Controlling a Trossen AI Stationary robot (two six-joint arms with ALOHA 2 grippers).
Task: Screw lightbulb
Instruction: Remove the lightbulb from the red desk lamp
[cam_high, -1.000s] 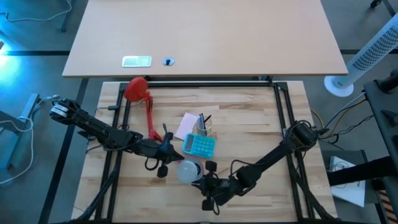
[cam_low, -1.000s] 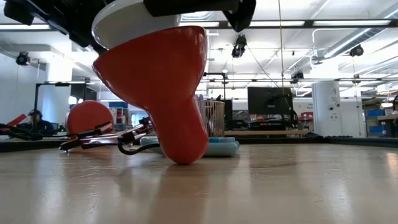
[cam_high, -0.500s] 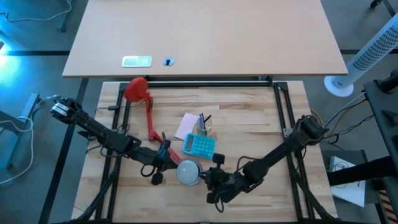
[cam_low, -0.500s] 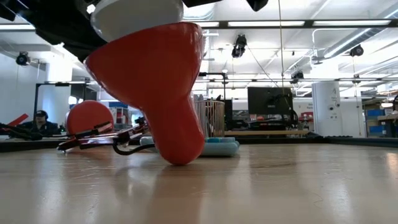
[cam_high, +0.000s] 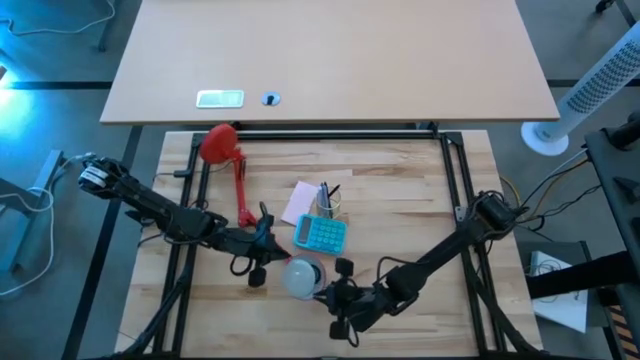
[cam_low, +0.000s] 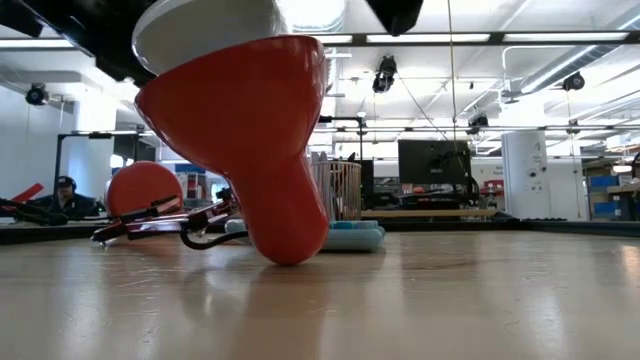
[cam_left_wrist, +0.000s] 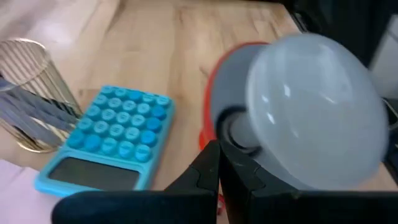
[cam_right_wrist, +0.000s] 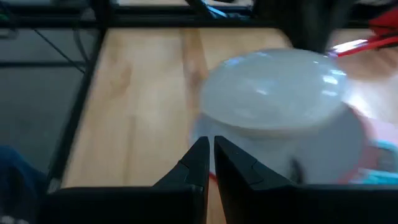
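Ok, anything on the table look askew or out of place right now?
Yes: the red lamp lies flat on the table rather than standing, its shade tipped up with the lightbulb in it.

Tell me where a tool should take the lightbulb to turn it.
Probably across the wide domed head of the lightbulb, coming from above: in the high view the dome faces up, while its neck sits down inside the red lamp shade, out of reach.
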